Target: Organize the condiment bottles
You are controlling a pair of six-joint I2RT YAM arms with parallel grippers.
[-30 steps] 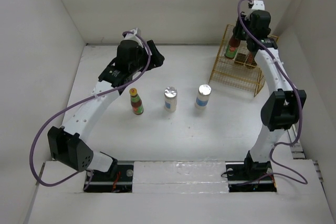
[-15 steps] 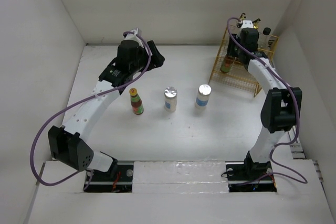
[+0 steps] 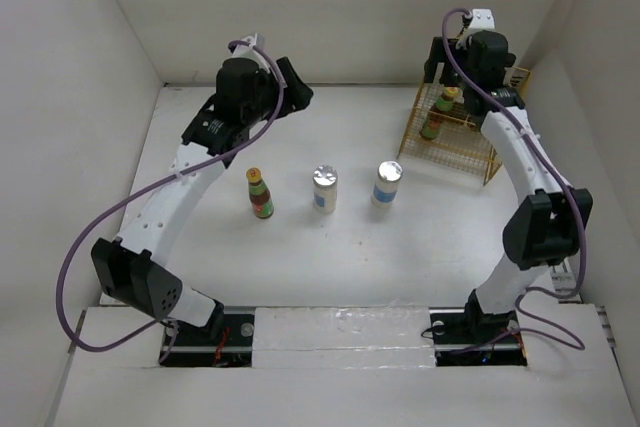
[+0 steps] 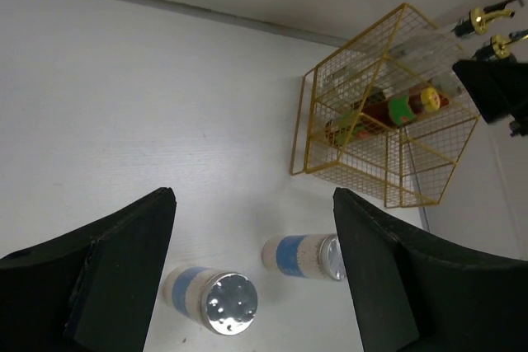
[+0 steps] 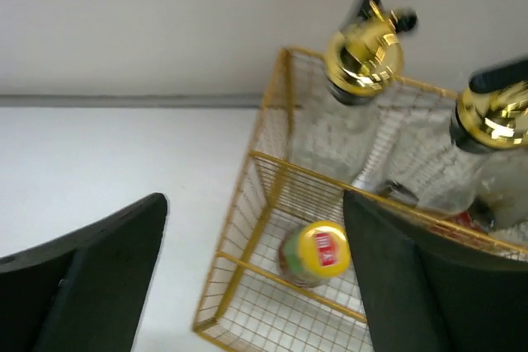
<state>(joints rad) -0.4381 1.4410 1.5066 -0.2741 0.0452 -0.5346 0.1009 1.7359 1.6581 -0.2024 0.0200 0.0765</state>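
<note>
Condiment bottles number seven. Your yellow wire rack (image 3: 462, 143) holds two tall clear gold-topped bottles (image 5: 364, 53), (image 5: 493, 113) one black-capped bottle, and one sauce bottle (image 3: 432, 125). On the table (image 3: 340, 247) stand one more red-labelled bottle (image 3: 261, 194) and two shakers (image 3: 325, 189), (image 3: 387, 183). Your left gripper (image 4: 252, 274) and right gripper (image 5: 254, 278) gape wide and hold nothing.

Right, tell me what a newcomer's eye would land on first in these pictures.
The yellow wire rack in the back right corner stands out, holding a red-labelled sauce bottle, a black-capped bottle and two clear gold-topped bottles, with the right gripper hovering open over it. Next comes the upright row at mid-table: a second sauce bottle on the left, then the middle shaker and the right-hand shaker, both silver-lidded.
</note>
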